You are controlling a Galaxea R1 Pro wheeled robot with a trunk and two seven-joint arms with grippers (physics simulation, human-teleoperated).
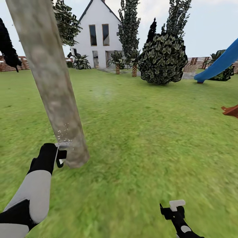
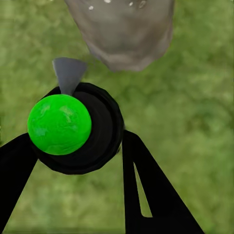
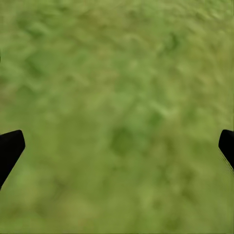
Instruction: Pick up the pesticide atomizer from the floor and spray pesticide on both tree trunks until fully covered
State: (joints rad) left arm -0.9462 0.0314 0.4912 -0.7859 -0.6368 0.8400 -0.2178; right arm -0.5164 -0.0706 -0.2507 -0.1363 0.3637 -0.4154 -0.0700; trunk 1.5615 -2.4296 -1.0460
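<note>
Your left hand grips the pesticide atomizer, its nozzle near the base of the tree trunk, pale droplets there. Your right hand hangs released over the lawn.

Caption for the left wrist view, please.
Left pincer holds the atomizer, nozzle aimed at the tree trunk base.

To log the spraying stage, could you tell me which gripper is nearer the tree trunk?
Left. The left gripper, holding the atomizer, is right beside the trunk base. The right gripper hangs open over grass, well off to the trunk's right.
</note>
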